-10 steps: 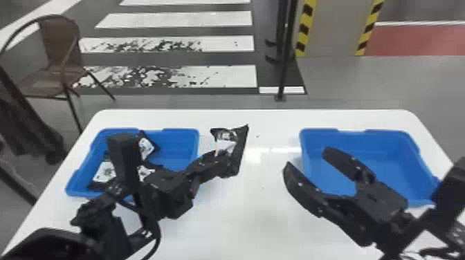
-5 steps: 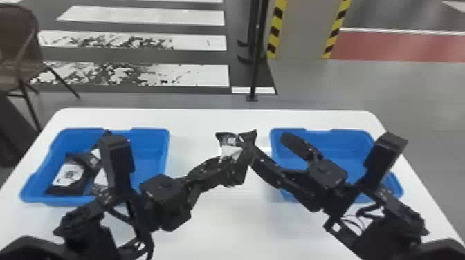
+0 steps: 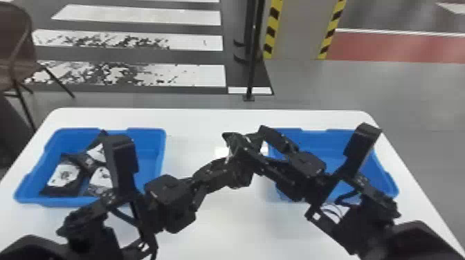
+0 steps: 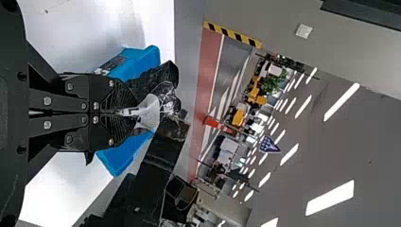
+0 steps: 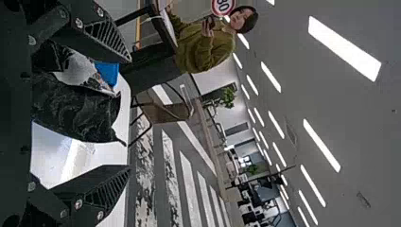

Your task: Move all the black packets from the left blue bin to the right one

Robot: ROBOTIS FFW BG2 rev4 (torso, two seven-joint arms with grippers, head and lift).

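While black packets with white panels (image 3: 64,176) are held in the left blue bin (image 3: 148,132), a crinkled, glossy packet (image 5: 75,113) is pinched above the white table (image 3: 214,228) by the inward-angled left gripper (image 3: 230,169) — and is straddled by the open, ridged fingers of the right gripper (image 3: 248,138), angled inward beside the right blue bin (image 3: 387,176).

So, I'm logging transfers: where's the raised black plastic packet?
The packet is at the head view's centre, in the left hand, between the right hand's open fingers.

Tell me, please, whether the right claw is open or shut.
Open: in the right wrist view, the right claw has its fingers wide apart, with a black packet between them.
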